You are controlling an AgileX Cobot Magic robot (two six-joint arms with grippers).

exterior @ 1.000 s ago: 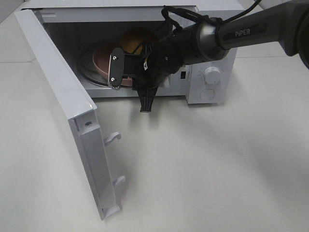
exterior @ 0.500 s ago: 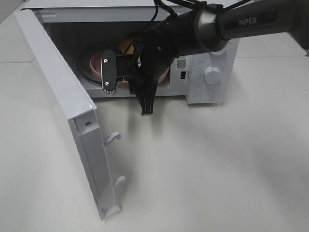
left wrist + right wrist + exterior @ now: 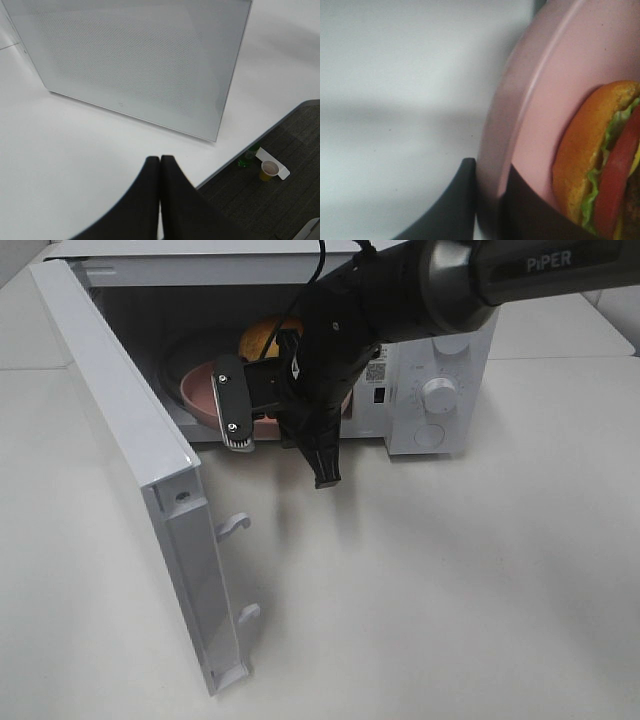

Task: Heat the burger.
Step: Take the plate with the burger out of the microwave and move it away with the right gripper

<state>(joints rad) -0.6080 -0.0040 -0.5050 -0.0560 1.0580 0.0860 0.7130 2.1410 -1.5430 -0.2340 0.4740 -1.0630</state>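
You've got one microwave (image 3: 440, 390) with two knobs (image 3: 437, 397), one burger (image 3: 600, 160) on one pink plate (image 3: 540, 125), two door hooks (image 3: 232, 527), plus one paper cup (image 3: 269, 170) and one green bottle (image 3: 248, 156) on the floor.

Lab or office: bare white table (image 3: 450, 590), microwave (image 3: 440, 390), grey carpet floor (image 3: 270, 210), paper cup (image 3: 268, 170).

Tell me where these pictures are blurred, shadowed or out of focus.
Right wrist view: the plate rim and burger are soft, too close to focus. High view: the microwave cavity is dim, the arm shadows the table. Left wrist view: sharp, evenly lit.
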